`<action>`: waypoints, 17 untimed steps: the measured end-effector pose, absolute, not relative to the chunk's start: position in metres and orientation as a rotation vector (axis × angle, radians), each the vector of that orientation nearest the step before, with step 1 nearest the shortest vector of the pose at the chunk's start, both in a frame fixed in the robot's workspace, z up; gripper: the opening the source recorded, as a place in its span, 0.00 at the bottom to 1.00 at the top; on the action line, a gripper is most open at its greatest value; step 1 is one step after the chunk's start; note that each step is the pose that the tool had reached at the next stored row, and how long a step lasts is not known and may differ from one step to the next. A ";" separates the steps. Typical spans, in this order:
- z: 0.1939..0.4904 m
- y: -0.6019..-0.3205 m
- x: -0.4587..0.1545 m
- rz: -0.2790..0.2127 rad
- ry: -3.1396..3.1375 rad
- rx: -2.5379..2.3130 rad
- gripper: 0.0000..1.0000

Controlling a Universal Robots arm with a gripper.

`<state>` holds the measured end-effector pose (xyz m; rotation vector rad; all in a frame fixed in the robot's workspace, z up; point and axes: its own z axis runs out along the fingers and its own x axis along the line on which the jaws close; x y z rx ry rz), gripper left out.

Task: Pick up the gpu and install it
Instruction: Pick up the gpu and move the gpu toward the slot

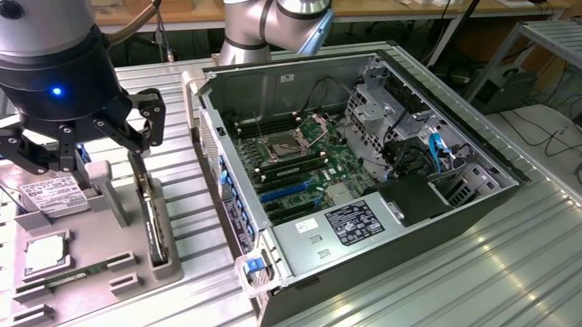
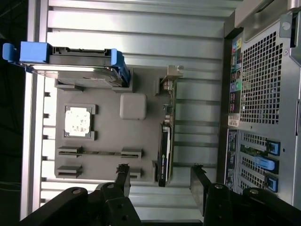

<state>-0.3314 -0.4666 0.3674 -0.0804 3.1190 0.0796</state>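
The gpu (image 1: 148,211) is seated on edge in the grey parts holder (image 1: 173,269) beside the open computer case (image 1: 391,286). It is not yet lifted and nothing is installed. The gripper (image 1: 91,146) is positioned above the holder with its fingers (image 2: 123,176) spread apart, and nothing is grasped.

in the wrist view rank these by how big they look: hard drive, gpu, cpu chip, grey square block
1. hard drive in its blue carrier
2. gpu, long but seen edge-on, so thin
3. cpu chip and grey square block: they look about alike, so not ranked
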 end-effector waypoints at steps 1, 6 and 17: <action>0.367 -0.467 -0.331 0.080 3.119 -0.080 0.63; 0.366 -0.466 -0.331 0.080 3.119 -0.080 0.63; 0.363 -0.465 -0.328 0.080 3.119 -0.080 0.63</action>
